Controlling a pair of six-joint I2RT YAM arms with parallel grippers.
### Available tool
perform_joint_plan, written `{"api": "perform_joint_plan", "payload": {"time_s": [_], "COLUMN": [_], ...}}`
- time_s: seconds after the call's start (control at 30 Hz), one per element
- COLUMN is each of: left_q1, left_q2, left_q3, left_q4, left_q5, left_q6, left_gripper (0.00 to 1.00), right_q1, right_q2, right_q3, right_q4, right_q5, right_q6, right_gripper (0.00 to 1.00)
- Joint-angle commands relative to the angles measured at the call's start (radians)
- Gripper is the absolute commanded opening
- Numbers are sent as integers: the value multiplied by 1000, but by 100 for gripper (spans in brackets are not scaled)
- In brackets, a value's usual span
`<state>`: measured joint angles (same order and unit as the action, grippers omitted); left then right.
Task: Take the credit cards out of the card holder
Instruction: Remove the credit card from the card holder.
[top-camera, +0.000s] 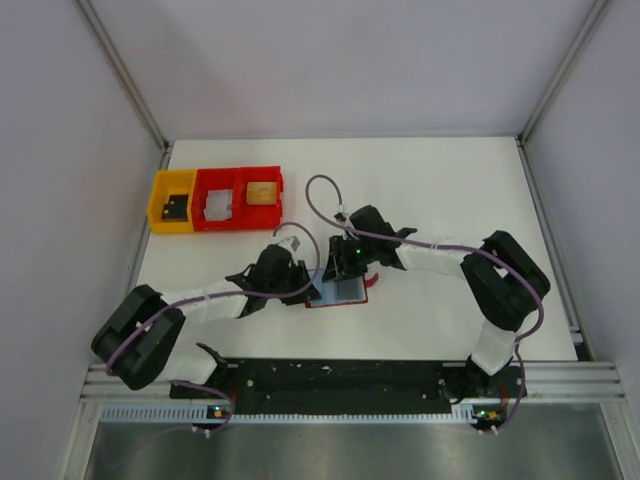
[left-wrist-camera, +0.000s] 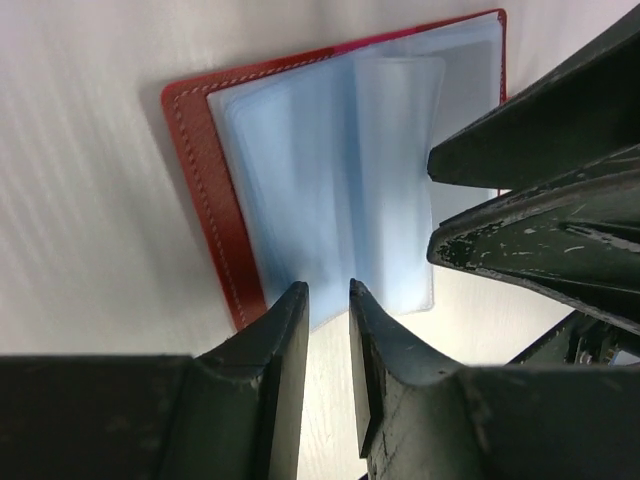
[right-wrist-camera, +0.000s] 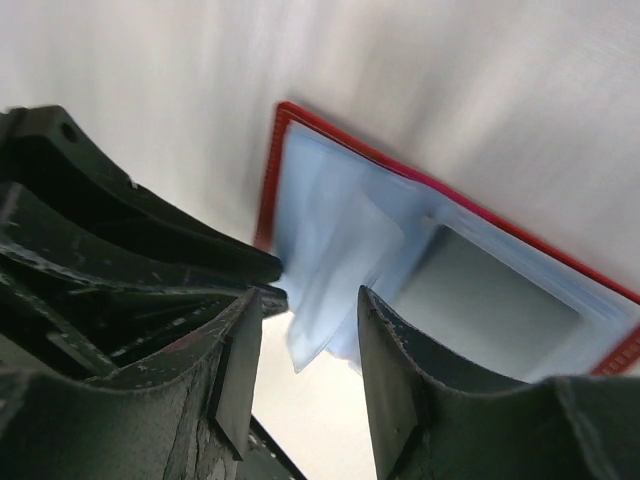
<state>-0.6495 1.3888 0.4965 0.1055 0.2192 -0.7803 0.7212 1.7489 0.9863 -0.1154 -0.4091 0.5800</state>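
as the wallet (top-camera: 345, 292) lies open toward the near edge, my left gripper (left-wrist-camera: 328, 290) gapes narrowly, my right gripper (right-wrist-camera: 308, 298) wider.

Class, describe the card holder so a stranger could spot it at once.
On the white table, look where the two arms meet. The card holder lies there, opened like a book. Unlike the boxy red and yellow bins far left, it is flat, with pale blue pockets.
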Motion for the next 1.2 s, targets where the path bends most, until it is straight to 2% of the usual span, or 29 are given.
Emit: {"api": "perform_joint_plan", "payload": {"time_s": [0.0, 0.2, 0.4, 0.57, 0.7, 0.9, 1.17], "left_q1": [-2, -4, -2, -2, -2, -1, -1], "left_q2": [-109, -295, -381, -285, -186, -82, -33], "left_q3": [-53, -124, -116, -61, -36, 1, 1], "left_q4": [-9, -26, -7, 29, 66, 53, 19], "left_q5": [-78, -168, -117, -55, -37, -33, -40], "left_q6": [-34, -66, -37, -19, -27, -11, -11], "left_gripper": [28, 30, 31, 31, 30, 30, 29], "right_q1": [44, 75, 57, -12, -46, -48, -49], "right_q2": [30, 83, 3, -109, -134, -123, -95], "right_q3": [103, 166, 155, 40, -24, -67, -71], "right_q4": [63, 60, -52, -64, -78, -75, -67], "right_q5": [-56, -77, 82, 159, 173, 188, 181], "right_q6": [17, 23, -54, -57, -57, -48, -46], "right_gripper": [43, 44, 52, 54, 54, 54, 54]}}
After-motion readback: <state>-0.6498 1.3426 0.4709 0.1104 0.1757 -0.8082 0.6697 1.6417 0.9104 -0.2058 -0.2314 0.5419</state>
